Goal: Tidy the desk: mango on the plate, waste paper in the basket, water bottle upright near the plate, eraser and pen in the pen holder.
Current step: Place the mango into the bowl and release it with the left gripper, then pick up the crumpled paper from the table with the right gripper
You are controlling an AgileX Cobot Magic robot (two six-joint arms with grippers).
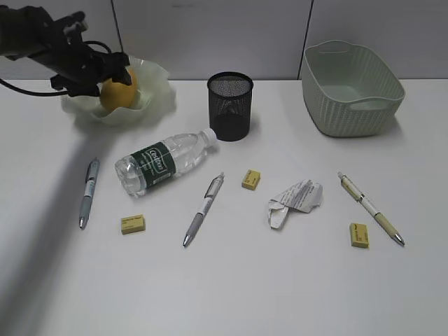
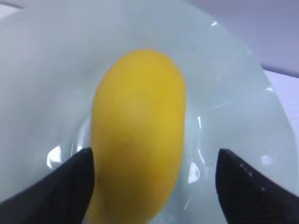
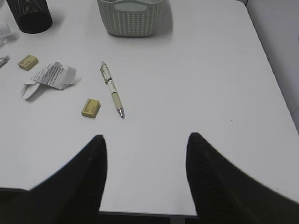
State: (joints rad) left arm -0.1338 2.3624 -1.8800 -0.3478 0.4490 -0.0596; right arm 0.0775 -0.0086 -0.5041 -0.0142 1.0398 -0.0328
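Mango (image 2: pixel 138 135): lying in plate (image 2: pixel 233 93)
Left gripper (image 2: pixel 154 186): jaws wide around mango, right finger clear
Right gripper (image 3: pixel 145 158): spread, empty, above desk (image 3: pixel 196 84)

The exterior view looks down at a slant across the whole bench (image 1: pixel 231 287) toward the back wall. The left wrist view sits very close above the mango (image 2: pixel 138 135) on the plate (image 2: pixel 233 93). The right wrist view faces the basket (image 3: pixel 131 18) from the bench's near edge, sharing that basket with the exterior view.
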